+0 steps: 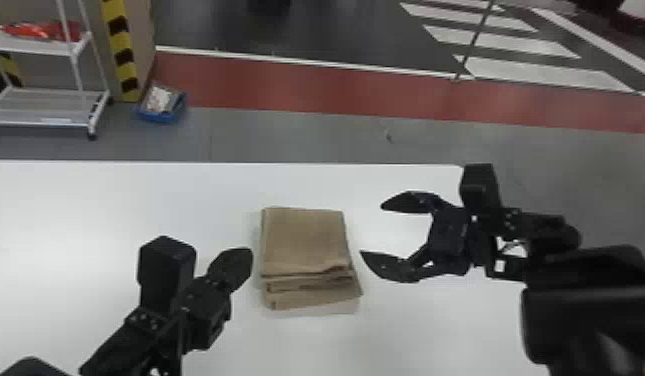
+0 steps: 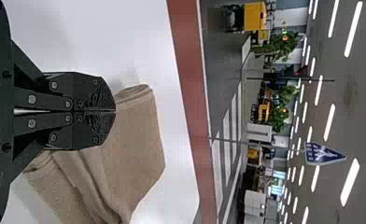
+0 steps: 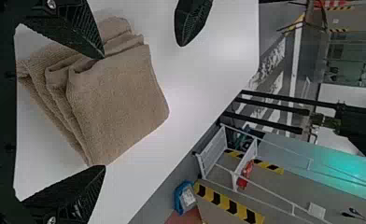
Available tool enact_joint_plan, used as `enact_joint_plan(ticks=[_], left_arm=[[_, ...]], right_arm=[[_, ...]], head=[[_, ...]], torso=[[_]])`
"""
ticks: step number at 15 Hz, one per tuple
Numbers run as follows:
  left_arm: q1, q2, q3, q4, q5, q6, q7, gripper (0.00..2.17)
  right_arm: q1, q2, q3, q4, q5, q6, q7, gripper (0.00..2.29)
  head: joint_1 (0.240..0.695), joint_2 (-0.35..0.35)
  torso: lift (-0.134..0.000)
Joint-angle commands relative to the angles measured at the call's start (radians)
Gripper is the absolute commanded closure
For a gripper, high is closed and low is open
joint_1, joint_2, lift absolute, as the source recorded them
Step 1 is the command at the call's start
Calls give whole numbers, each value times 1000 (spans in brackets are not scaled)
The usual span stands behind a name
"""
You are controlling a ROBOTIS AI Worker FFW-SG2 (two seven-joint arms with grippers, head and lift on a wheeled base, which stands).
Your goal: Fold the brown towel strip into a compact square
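Standing wide open, the right gripper [image 1: 372, 229] has nothing between its 2 black fingers, just to the right of the towel [image 1: 304, 240] in the head view. The left gripper [image 1: 247, 255], near the towel's left side, has its 2 fingertips together and appears to hold nothing. The brown towel lies on a white table [image 1: 86, 210], folded into a layered, roughly square stack, its edges stepped on the side nearest the robot. Beyond the table are a blue bin [image 1: 158, 118] and, farther left, a white cart [image 1: 41, 123].
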Motion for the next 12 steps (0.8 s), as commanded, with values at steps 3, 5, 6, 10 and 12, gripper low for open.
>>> enact_joint_plan(ticks=[3,5,6,10,12], left_arm=[[-2,6,114,-14,-8,-31,5,83],[-2,8,146,-15,-16,-34,5,83],[-2,8,153,-15,-28,-56,8,87],[-34,-3,121,31,-66,-249,140,87],[-85,-10,95,106,-111,-353,189,87]], right_arm=[[-19,68,-214,6,-238,37,-20,73],[-29,77,-294,67,-339,40,-66,76],[-26,101,-332,87,-388,19,-106,76],[2,181,-347,124,-471,-58,-221,80],[28,222,-307,112,-474,-101,-276,80]], head=[[695,-215],[695,-209],[695,-213],[695,-230],[693,-217]], torso=[[-124],[-124],[-124],[-124],[-124]])
